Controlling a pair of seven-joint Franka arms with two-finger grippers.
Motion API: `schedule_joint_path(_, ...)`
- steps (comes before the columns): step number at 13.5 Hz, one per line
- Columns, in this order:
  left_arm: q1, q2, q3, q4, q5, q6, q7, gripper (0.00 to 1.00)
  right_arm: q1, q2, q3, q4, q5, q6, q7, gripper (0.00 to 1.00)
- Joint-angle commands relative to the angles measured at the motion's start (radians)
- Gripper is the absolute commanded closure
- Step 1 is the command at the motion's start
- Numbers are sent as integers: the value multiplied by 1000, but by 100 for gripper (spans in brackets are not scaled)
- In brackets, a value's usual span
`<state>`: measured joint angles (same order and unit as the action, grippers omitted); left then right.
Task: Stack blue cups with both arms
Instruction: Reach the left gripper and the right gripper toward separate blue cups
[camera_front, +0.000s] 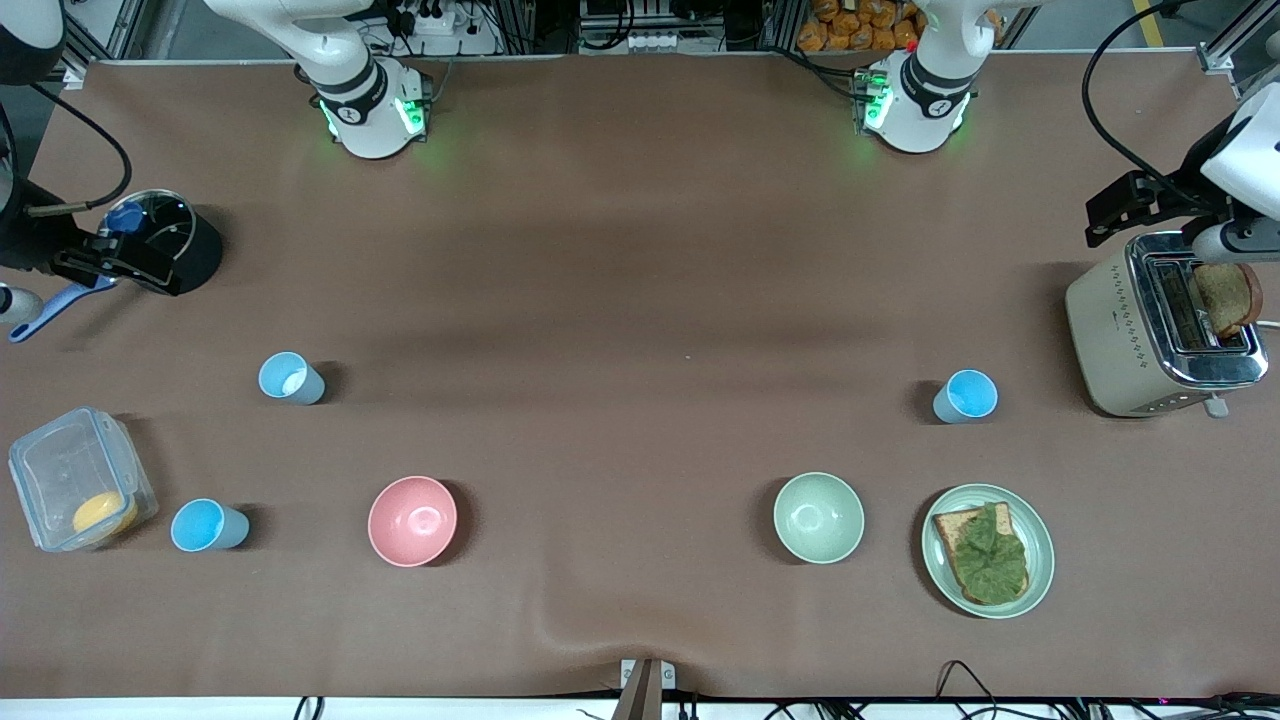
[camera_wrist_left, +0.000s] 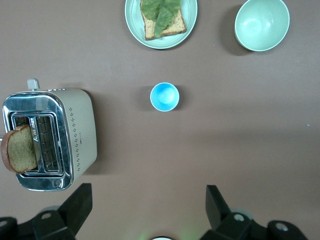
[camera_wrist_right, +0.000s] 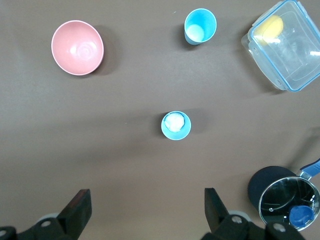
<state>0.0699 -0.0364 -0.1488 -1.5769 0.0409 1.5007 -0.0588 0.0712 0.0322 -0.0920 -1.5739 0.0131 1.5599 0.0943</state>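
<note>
3 blue cups stand upright and well apart on the brown table, none stacked; each is a small, handleless, slightly tapered tumbler with its mouth up.

The paler blue cup (camera_front: 292, 378) sits at mid-height of the front frame, toward the right arm's end, and its inside looks whitish. In the right wrist view it lies near the frame's centre. The second blue cup (camera_front: 208, 526) is a stronger sky blue all through. It stands low in the front frame, nearer to the camera than the paler one, between the clear lidded container (camera_front: 75, 490) and the pink bowl (camera_front: 412, 520). The third blue cup (camera_front: 966, 396), bright blue inside, stands at mid-height toward the left arm's end, beside the cream toaster (camera_front: 1130, 330). The pale green bowl (camera_front: 818, 517) and the green plate (camera_front: 935, 560) carrying bread and a lettuce leaf lie nearer to the camera than it.

The left gripper (camera_wrist_left: 147, 210) hangs over bare table near the toaster, its 2 fingers spread wide and holding nothing. The right gripper (camera_wrist_right: 146, 212) hangs over bare table near the black pot (camera_wrist_right: 280, 192), its fingers likewise spread wide and empty. Neither gripper touches a cup.
</note>
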Motion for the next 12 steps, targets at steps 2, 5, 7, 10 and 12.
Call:
schedule_joint_path(2, 10, 1, -2, 17, -9, -23, 3, 0, -10, 6, 3, 15, 15, -12, 2, 0)
schedule_joint_path(5, 14, 16, 6, 14, -16, -23, 10, 0, -10, 6, 1, 15, 15, -12, 2, 0)
schedule_joint_path(7, 16, 76, 8, -3, -16, 36, 10, 0, -10, 6, 1, 15, 15, -12, 2, 0)
schedule_joint_path(10, 44, 107, 9, -139, -15, 218, -16, 0, -16, 8, 1, 14, 15, -14, 11, 0)
schedule_joint_path(12, 89, 109, 5, -289, -21, 399, -16, 0, -42, 31, 3, 18, 30, -9, -27, 0)
